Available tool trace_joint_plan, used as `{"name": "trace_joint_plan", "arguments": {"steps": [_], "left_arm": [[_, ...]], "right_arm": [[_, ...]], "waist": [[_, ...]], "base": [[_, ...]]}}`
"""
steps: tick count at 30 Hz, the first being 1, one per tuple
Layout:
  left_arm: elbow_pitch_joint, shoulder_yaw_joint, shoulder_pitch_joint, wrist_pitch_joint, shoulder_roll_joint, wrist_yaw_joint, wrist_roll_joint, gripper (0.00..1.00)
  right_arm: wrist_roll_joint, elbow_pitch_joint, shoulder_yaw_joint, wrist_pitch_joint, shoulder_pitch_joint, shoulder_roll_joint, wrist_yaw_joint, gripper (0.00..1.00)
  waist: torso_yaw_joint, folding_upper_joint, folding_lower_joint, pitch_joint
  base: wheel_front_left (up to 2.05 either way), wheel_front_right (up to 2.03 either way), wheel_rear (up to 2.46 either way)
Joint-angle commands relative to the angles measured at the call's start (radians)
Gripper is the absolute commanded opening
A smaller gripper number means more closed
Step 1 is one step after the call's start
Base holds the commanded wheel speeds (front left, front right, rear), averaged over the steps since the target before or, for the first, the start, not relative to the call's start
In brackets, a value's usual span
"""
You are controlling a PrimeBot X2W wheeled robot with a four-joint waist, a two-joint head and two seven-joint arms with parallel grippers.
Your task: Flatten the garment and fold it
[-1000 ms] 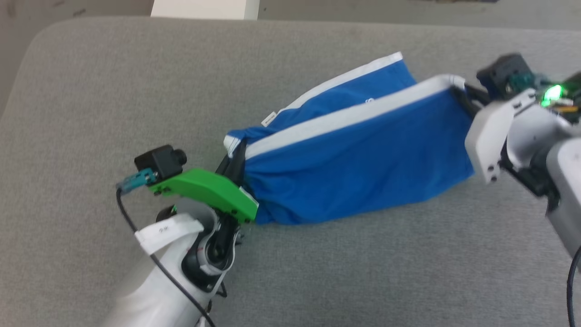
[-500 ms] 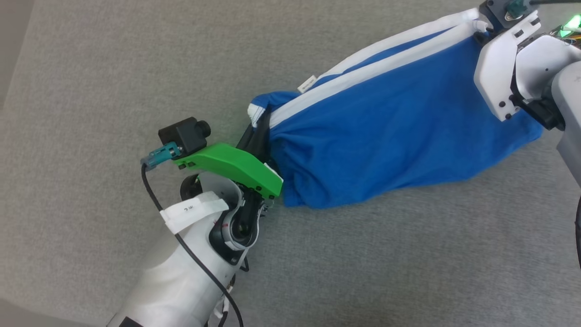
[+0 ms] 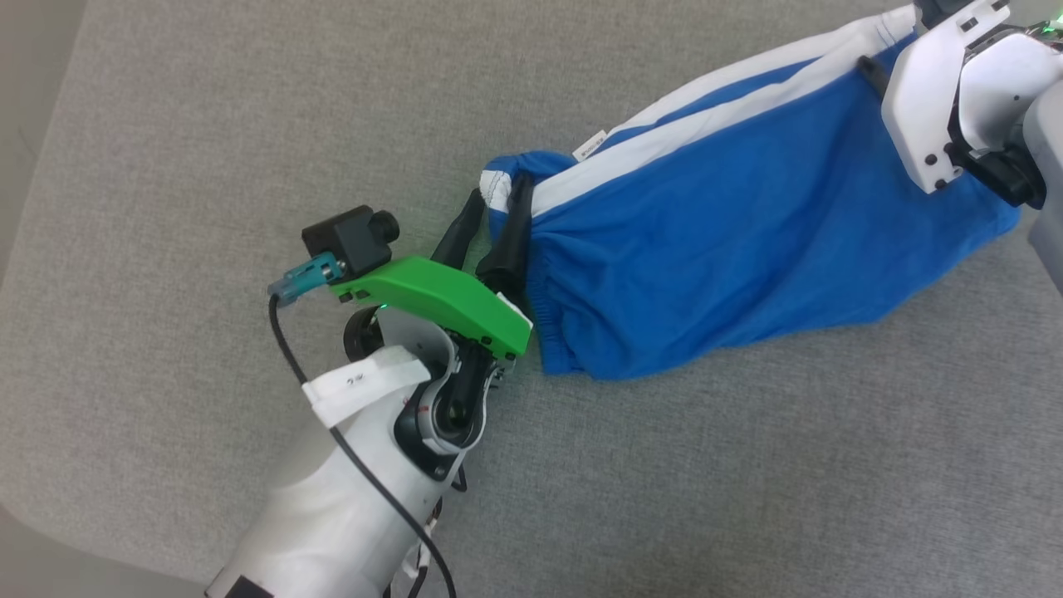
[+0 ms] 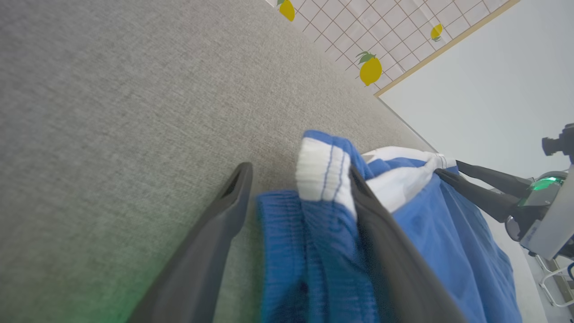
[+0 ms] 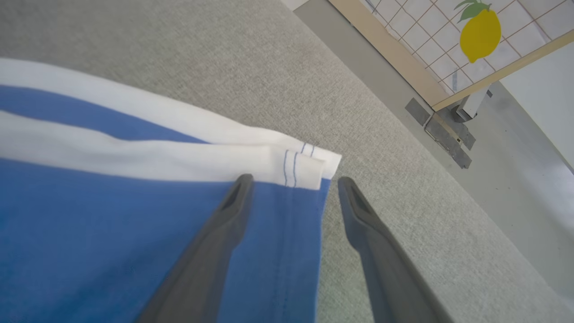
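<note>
We saw the blue shorts (image 3: 706,249) lying on the grey surface (image 3: 249,124), long axis running from our left end effector (image 3: 500,189) to our right end effector (image 5: 294,181). Both stood spread, clamping nothing: the left straddled the waistband end, the right the white-trimmed corner.

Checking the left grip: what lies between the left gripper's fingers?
The garment: its bunched blue, white-trimmed end lies against one finger of the left gripper, gray surface beside the other, in the left wrist view.

Light: bright, even and diffuse, casting a faint soft shadow under the garment (image 3: 747,249). Green glow is tinting the grey surface (image 3: 166,166) just left of it. Wrist views are bending at edges.
</note>
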Motion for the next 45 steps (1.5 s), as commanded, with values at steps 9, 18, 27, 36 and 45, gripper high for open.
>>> {"name": "trace_joint_plan", "arguments": {"steps": [9,18,27,36,45], "left_arm": [[-0.097,0.073,0.113,-0.029,0.061,0.003,0.161,1.0],[-0.219,0.298,0.301,-0.029,0.049,-0.03,0.615,1.0],[-0.261,0.48,0.399,-0.03,-0.063,-0.13,0.861,1.0],[-0.278,0.547,0.407,-0.03,-0.106,-0.189,0.918,1.0],[-0.29,0.525,0.401,-0.03,-0.107,-0.168,0.884,1.0]], "right_arm": [[0.114,0.016,-0.069,-0.142,0.092,0.021,-0.002,1.0],[0.228,0.024,-0.263,-0.217,0.255,0.063,-0.002,1.0],[0.209,0.148,-0.47,-0.253,0.283,0.154,-0.002,1.0],[0.072,0.386,-0.609,-0.234,0.181,0.187,-0.002,1.0],[0.015,0.508,-0.622,-0.077,0.115,0.242,-0.002,0.56]], "waist": [[-0.017,0.0,-0.0001,-0.139],[-0.018,0.0,-0.0001,-0.221],[-0.01,0.0,-0.0001,-0.196],[0.034,0.0,-0.0001,-0.138],[0.045,0.0,-0.0001,-0.123]], "base": [[0.0,0.0,0.0],[0.0,0.0,0.0],[0.0,0.0,0.0],[0.0,0.0,0.0],[0.0,0.0,0.0]]}}
